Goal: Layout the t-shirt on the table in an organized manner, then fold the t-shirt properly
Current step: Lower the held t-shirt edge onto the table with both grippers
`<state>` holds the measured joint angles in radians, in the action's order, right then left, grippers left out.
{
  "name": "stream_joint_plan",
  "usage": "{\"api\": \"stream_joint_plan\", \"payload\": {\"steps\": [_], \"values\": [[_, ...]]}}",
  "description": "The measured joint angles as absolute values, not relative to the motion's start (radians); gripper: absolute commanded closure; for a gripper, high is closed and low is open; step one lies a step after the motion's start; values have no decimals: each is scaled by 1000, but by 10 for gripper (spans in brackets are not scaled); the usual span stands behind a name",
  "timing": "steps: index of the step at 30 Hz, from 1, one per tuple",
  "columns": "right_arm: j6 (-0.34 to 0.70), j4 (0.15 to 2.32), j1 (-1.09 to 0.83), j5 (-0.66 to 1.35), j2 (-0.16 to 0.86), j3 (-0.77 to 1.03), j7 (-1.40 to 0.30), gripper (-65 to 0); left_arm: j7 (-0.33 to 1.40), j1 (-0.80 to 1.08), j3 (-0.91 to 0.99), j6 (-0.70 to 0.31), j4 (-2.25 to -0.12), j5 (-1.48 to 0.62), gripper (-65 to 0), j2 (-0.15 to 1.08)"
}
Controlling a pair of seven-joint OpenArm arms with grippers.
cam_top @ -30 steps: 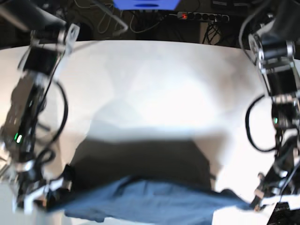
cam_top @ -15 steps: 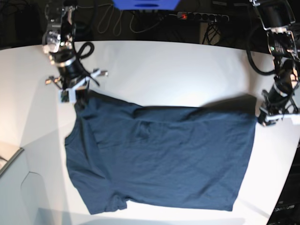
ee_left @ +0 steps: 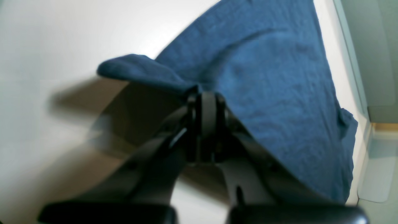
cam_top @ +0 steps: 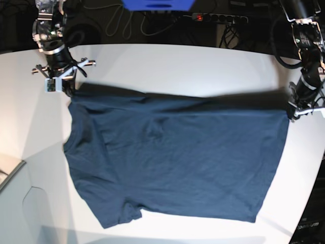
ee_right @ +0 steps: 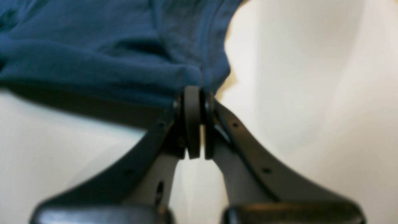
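The dark navy t-shirt (cam_top: 172, 162) lies spread across the white table (cam_top: 177, 66), its far edge pulled taut between both arms. My right gripper (cam_top: 65, 92), at the base view's left, is shut on the far-left corner by the sleeve. In the right wrist view its jaws (ee_right: 196, 91) pinch a bunched fold of t-shirt (ee_right: 93, 56). My left gripper (cam_top: 293, 114), at the base view's right, is shut on the far-right corner. Its jaws (ee_left: 205, 95) clamp the t-shirt (ee_left: 273, 77) edge, lifted just above the table (ee_left: 46, 40).
Behind the table's far edge are a power strip (cam_top: 218, 18), cables and a blue object (cam_top: 158, 4) on a dark floor. A grey ledge (cam_top: 10, 170) sits at the near left. The table's curved right edge runs close to my left arm.
Both arms have carried the shirt's edge from the near side up to the far side of the table. The shirt now lies drawn out wider and flatter.
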<state>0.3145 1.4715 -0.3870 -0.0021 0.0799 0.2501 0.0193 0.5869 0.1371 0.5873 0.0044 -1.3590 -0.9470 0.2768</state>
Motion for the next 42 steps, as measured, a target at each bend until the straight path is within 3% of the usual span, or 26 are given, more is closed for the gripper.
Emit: {"api": "stream_joint_plan", "payload": {"steps": [15,18,22,25,31,36,42], "values": [[314,1467,-475,-3,105,262,12,0,595,142,588,4,-1359,-947,-1,279],[315,1466,-475,-3,102,262,12,-85,597,168,587,4,-1359,-945,-1,277],[314,1477,-480,-4,101,275,11,-250,596,197,587,4,-1359,-944,-1,276],[314,1540,-509,-3,90,341,15,-316,595,207,585,4,-1359,-947,-1,276],[314,1682,-510,-1,27,369,19,-330,595,227,585,4,-1359,-946,-1,271],[314,1686,-454,-4,38,242,-10,-331,594,235,586,4,-1359,-945,-1,274],[315,1588,-333,-9,94,94,-230,-380,593,237,587,4,-1359,-945,-1,276]]}}
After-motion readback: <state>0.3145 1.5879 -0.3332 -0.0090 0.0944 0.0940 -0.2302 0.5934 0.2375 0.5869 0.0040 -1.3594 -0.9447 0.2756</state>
